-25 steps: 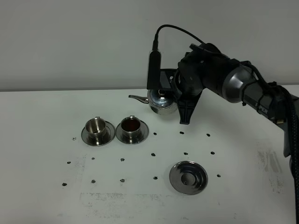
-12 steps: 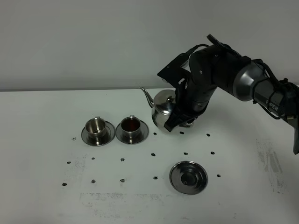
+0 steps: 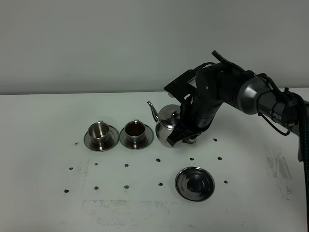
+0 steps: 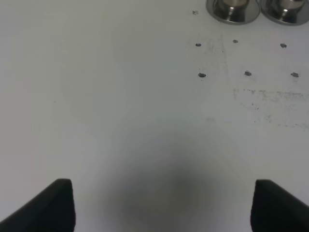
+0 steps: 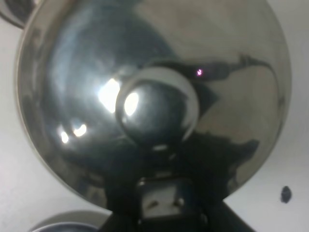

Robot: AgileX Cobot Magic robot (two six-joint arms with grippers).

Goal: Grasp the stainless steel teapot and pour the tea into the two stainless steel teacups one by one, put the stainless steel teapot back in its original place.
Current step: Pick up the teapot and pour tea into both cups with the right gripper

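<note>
The stainless steel teapot (image 3: pixel 166 123) stands upright just right of the two stainless steel teacups, its spout (image 3: pixel 152 107) pointing left. My right gripper (image 3: pixel 186 134) is shut on its loop handle. In the right wrist view the domed lid and knob (image 5: pixel 157 108) fill the frame. The nearer teacup (image 3: pixel 136 131) holds dark tea (image 3: pixel 135 129); the left teacup (image 3: pixel 100 133) shows a bare steel inside. The round steel disc of the original place (image 3: pixel 194 183) lies in front of the pot. My left gripper (image 4: pixel 164 203) is open over bare table.
Small dark marks dot the white table (image 3: pixel 48 145) in rows around the cups and disc. The saucers (image 4: pixel 231 9) of both cups show at the edge of the left wrist view. A grey wall rises behind the table.
The teapot has swung from a tipped, raised pose at the back to upright. It has come down and forward, close beside the tea-filled cup. The left gripper view gives no earlier frame.
</note>
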